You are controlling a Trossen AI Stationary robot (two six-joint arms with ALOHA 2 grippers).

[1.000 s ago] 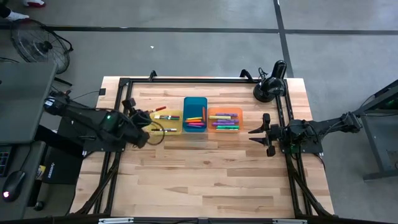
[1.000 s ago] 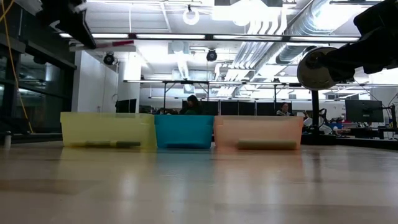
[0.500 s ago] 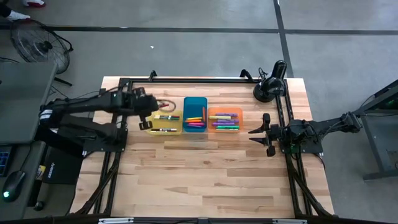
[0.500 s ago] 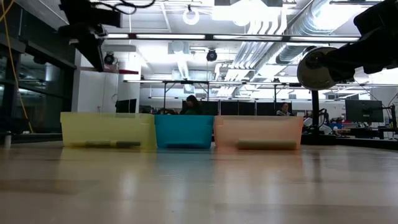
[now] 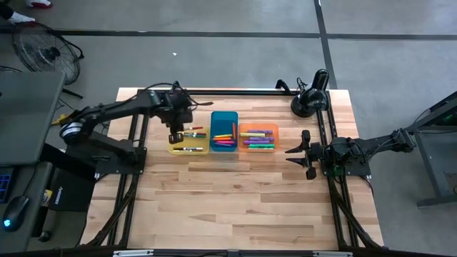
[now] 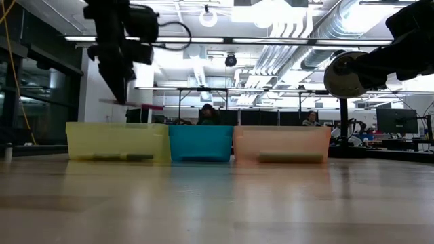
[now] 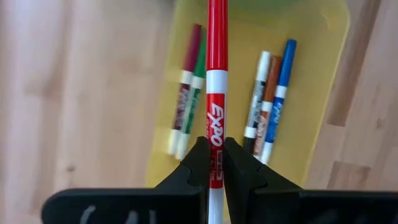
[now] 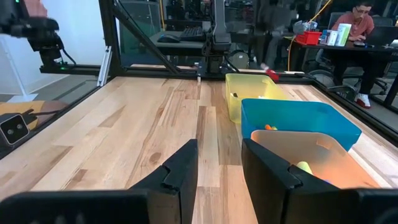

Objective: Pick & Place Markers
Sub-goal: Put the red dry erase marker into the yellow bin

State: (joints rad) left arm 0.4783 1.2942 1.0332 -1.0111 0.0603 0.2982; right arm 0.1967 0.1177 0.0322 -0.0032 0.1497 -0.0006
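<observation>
Three trays stand in a row on the wooden counter (image 5: 235,193): a yellow tray (image 5: 190,140), a blue tray (image 5: 224,130) touching it, and an orange tray (image 5: 258,137) on the far side of the blue one.

The left gripper (image 5: 175,135) hangs above the yellow tray, its jaws closed on one red marker (image 7: 216,93), which lies level in the low view, above the tray's rim. The left wrist view shows five markers (image 7: 268,99) lying in the yellow tray below it: a pair side by side, one dark red and one green, and a group of three, white, brown and blue.

The blue and orange trays each hold several more markers in mixed colours, too small to count.

The right gripper (image 5: 303,153) waits beside the orange tray, apart from it, with its jaws parted and nothing between them.
</observation>
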